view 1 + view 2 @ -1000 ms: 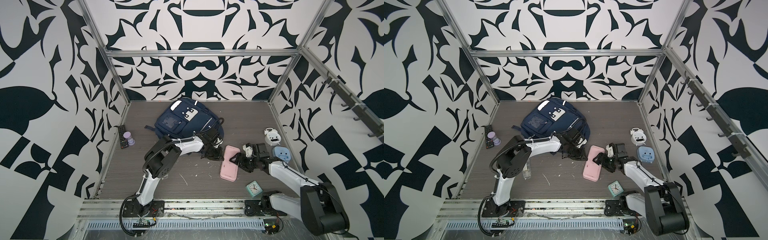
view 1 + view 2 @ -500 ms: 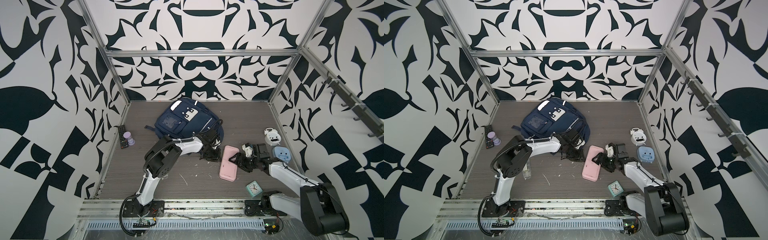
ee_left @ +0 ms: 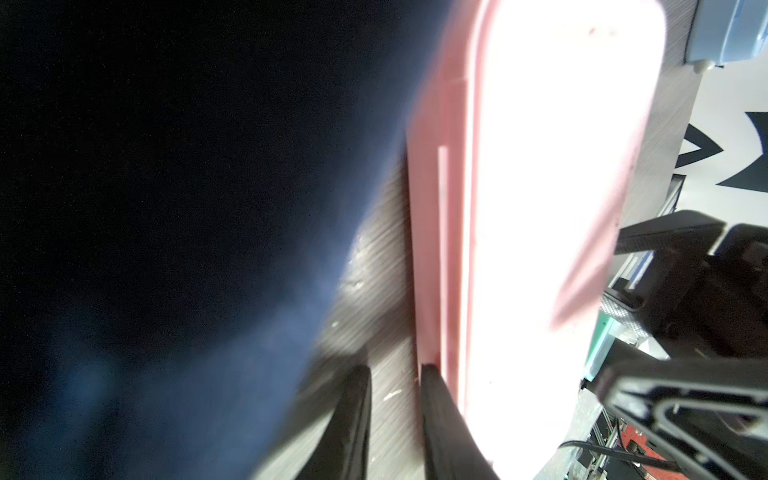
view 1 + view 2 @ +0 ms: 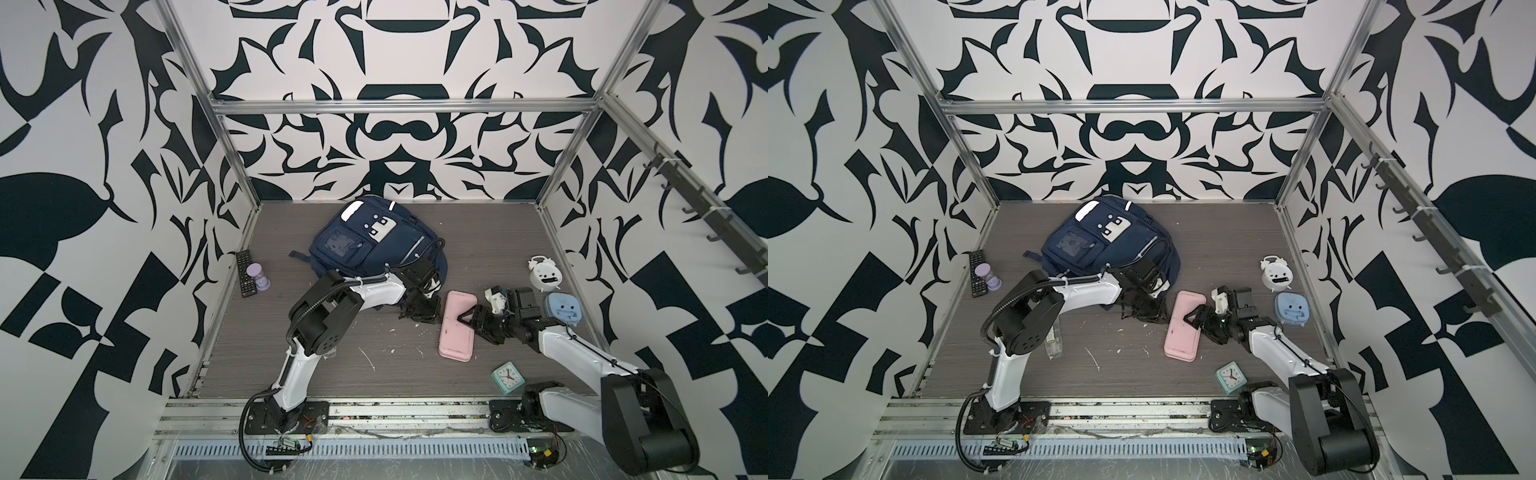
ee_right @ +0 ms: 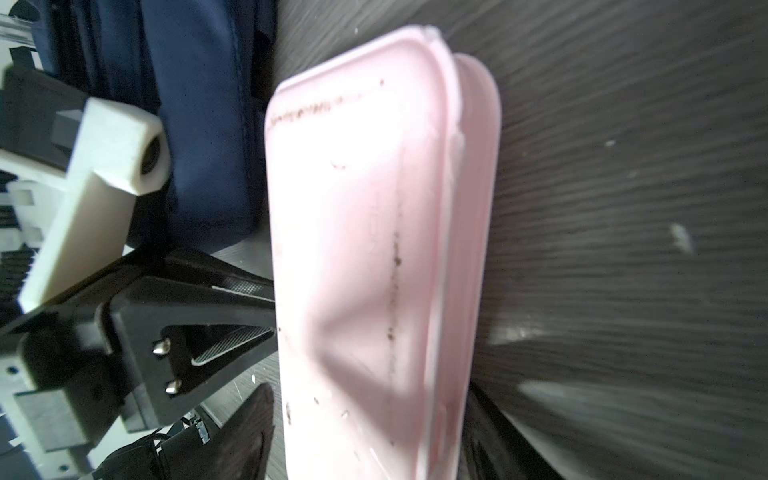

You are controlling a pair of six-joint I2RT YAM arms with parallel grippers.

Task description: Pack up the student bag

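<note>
The student bag [image 4: 357, 245] [image 4: 1088, 245], navy with a white patch, lies at the back middle of the floor. In front of it to the right is a pink case [image 4: 455, 345] [image 4: 1179, 347]. My right gripper [image 4: 471, 326] [image 5: 374, 415] has its jaws round the case [image 5: 353, 208], with a finger against each side. My left gripper [image 4: 422, 316] [image 3: 395, 374] is low between the bag [image 3: 166, 166] and the case [image 3: 540, 166]. It is narrowly open over bare floor, with one finger touching the case's side.
A remote [image 4: 245, 274] and a purple hourglass [image 4: 258, 277] lie by the left wall. A white alarm clock [image 4: 544, 276] and a blue clock [image 4: 561, 309] stand by the right wall. A teal clock [image 4: 508, 376] sits near the front. A clear item [image 4: 1052, 336] lies under the left arm.
The left gripper has moved a little to the left. The right gripper's jaws have narrowed slightly round the case, which has barely shifted.
</note>
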